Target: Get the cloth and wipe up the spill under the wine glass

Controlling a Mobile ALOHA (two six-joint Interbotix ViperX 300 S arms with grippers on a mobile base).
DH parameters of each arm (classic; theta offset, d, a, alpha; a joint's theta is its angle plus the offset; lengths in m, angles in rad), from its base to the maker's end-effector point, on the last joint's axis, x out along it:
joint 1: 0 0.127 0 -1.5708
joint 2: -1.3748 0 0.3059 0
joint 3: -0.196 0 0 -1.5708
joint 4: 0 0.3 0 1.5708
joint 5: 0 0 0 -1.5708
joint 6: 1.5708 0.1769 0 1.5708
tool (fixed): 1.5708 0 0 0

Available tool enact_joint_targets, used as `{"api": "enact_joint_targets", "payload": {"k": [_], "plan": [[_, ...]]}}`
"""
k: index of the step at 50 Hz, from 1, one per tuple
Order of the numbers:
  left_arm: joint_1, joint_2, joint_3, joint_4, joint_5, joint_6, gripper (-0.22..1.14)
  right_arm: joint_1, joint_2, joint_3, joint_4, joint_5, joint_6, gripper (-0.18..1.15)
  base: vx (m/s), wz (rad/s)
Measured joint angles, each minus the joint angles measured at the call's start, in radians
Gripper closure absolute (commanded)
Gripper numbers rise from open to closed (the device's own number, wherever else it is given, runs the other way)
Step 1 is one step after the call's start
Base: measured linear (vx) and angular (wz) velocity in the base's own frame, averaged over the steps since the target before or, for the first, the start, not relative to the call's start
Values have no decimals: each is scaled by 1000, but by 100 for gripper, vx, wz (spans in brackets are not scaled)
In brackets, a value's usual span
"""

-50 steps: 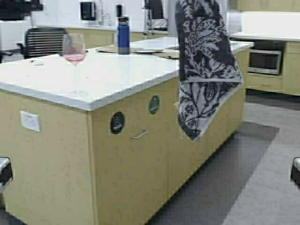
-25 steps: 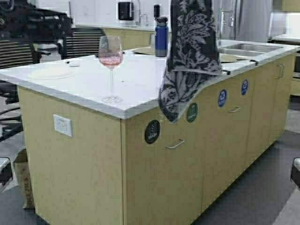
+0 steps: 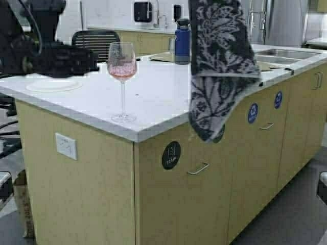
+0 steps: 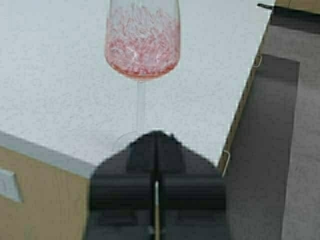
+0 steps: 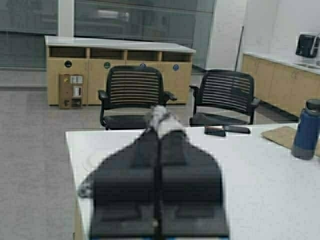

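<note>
Two arms are at work over our island counter (image 3: 92, 102), and we take them from left to right in the high view. At the upper left of the frame our left arm reaches out above the white top, its left gripper (image 3: 84, 59) held level with the bowl of the wine glass (image 3: 122, 76) and just beside it, not touching; its wrist view shows the fingers pressed together with nothing between them, pointing at the thin stem (image 4: 141, 107). The wine glass stands upright near the counter's front corner, left of centre in the frame, with pink liquid in the bowl and its round foot flat on the top. A pale round mat (image 3: 53, 84) lies on the counter behind the gripper, at the left edge. Farther back, in the upper middle, stands a blue bottle (image 3: 182, 42). Right of centre, the cloth (image 3: 219, 66) hangs limp from the top of the frame down past the counter edge, in front of the cabinet doors. Our right gripper (image 5: 159, 116) is clamped on a bunched bit of that cloth, as its wrist view shows. A sink (image 3: 286, 53) sits at the upper right.
</note>
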Motion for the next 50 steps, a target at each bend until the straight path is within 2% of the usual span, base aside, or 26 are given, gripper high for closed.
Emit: {"api": "enact_joint_targets", "payload": {"k": [8,13,21,25,50], "plan": [[-2,149,-18,71,-224,5,51,-5,2,17,0,-2,-2,91,18,0],[-2,230,-18,106,-337,5,35,-6,8,18,-2,-2,-3,91,16,1],[-3,337,-29,118,-396,17,7,-5,21,18,-2,0,-3,91,16,3],[-5,371,-41,123,-413,29,-3,-6,23,18,-2,-2,-3,91,14,5],[-26,503,-178,247,-454,72,-5,-5,25,31,0,-2,-8,91,14,8]]}}
